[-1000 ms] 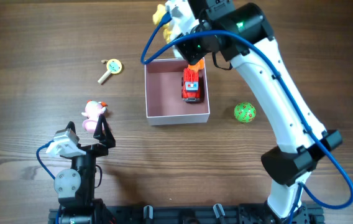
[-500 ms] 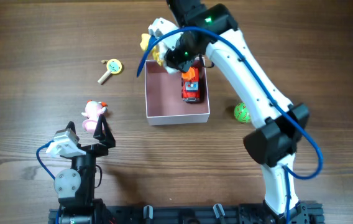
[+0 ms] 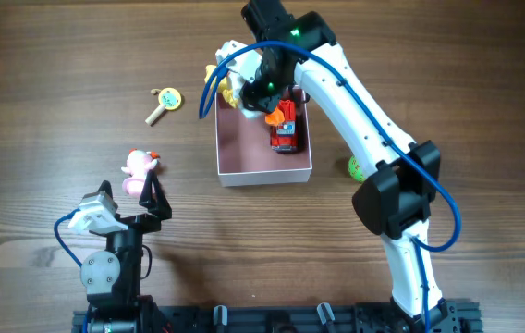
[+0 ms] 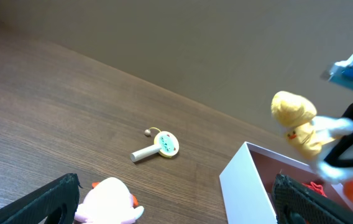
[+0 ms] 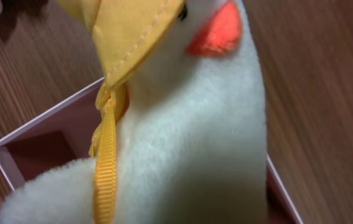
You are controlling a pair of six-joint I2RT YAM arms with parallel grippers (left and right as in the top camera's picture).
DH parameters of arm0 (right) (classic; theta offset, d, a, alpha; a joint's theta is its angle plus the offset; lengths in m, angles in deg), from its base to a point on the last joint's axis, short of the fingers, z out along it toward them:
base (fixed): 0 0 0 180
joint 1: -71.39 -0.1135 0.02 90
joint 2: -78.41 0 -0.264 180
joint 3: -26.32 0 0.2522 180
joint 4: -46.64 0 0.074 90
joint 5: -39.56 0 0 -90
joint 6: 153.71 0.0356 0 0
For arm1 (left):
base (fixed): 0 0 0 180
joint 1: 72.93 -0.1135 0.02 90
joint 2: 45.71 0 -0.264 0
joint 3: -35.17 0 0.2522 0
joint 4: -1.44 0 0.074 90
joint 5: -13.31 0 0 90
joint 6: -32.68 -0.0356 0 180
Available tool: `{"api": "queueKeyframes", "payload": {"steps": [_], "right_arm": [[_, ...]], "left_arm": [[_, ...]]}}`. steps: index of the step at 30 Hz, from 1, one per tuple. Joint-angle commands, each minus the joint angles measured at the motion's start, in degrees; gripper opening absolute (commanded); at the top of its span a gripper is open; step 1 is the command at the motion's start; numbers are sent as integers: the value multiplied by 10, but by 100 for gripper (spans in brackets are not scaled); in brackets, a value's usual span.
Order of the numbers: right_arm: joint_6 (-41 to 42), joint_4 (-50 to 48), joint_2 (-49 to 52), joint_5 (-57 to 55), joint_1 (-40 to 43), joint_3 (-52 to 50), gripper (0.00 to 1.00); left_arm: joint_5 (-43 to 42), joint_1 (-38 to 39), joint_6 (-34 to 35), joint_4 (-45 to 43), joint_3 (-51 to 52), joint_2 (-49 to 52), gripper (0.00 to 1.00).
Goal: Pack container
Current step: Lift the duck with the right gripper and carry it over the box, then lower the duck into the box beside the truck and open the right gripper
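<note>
White arm segments (image 3: 355, 116), black joints (image 3: 392, 199) and jaws, blue cables (image 3: 204, 92).

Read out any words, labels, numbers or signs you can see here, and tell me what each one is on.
None can be read.
The stick toy: green marks on its round disc, too small to read.
The red toy truck: pale patches, too blurred to read.
The container and the plush duck: no writing shows.

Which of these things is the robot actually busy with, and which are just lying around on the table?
In use: container, plush duck held over its corner, red toy fire truck inside.
Lying about: pink plush toy, lollipop-shaped toy, green ball partly hidden.
</note>
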Motion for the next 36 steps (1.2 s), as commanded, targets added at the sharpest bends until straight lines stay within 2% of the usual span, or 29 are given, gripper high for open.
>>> {"api": "queueKeyframes", "payload": {"steps": [1, 12, 22, 36], "right_arm": [[-8, -1, 30, 28, -2, -2, 34], [18, -5, 59, 28, -2, -2, 38], [36, -4, 64, 17, -2, -2, 57], [55, -8, 64, 3, -1, -2, 70]], "left_arm": [[-7, -3, 5, 5, 0, -2, 100], [-7, -3, 5, 5, 0, -2, 100], [-7, -3, 5, 5, 0, -2, 100], [-7, -3, 5, 5, 0, -2, 100]]}}
